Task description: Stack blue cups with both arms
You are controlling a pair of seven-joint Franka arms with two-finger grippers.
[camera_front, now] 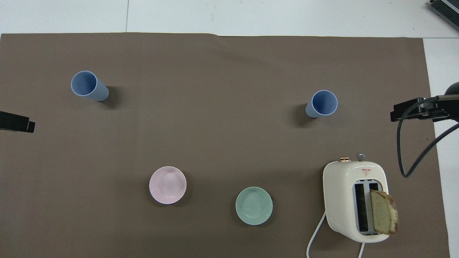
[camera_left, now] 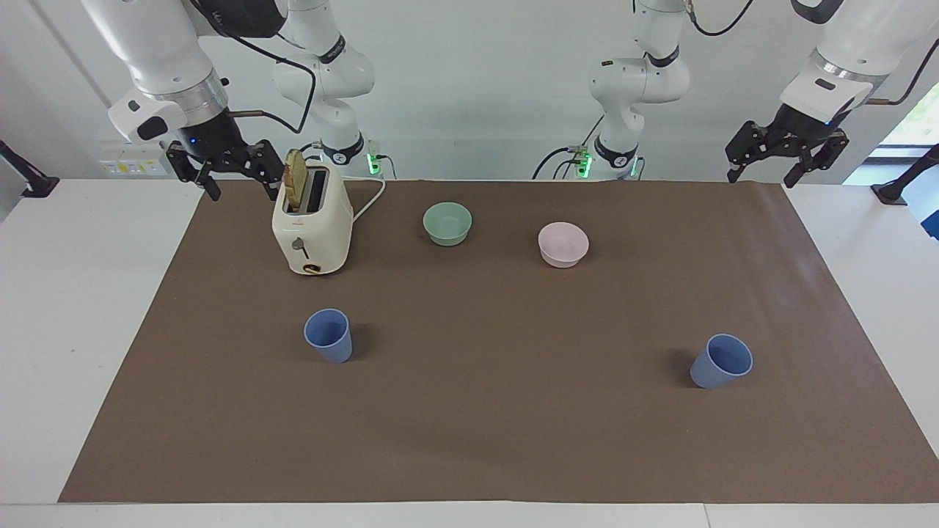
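Facing view shows two blue cups standing upright and well apart on the brown mat [camera_left: 469,440]. One cup [camera_left: 329,334] is toward the right arm's end of the table, farther from the robots than the toaster [camera_left: 312,224]. The other cup [camera_left: 721,361] is toward the left arm's end, farther from the robots than the pink bowl [camera_left: 563,244]. Neither cup touches anything but the mat.

The right gripper [camera_left: 227,172] hangs in the air about midway along the mat's side at the right arm's end, farther from the robots than the toaster, with its fingers spread and holding nothing. The left gripper [camera_left: 785,158] hangs about midway along the mat's side at the left arm's end, fingers likewise spread and empty. Both are well apart from the cups.

A green bowl [camera_left: 447,223] sits between the toaster and the pink bowl, all three nearer to the robots than the cups. A slice of bread [camera_left: 295,180] stands up out of one toaster slot. The toaster's white cord [camera_left: 370,199] runs toward the robots.

Overhead, only dark tips show at the edges of the view, and both cups show open mouths.
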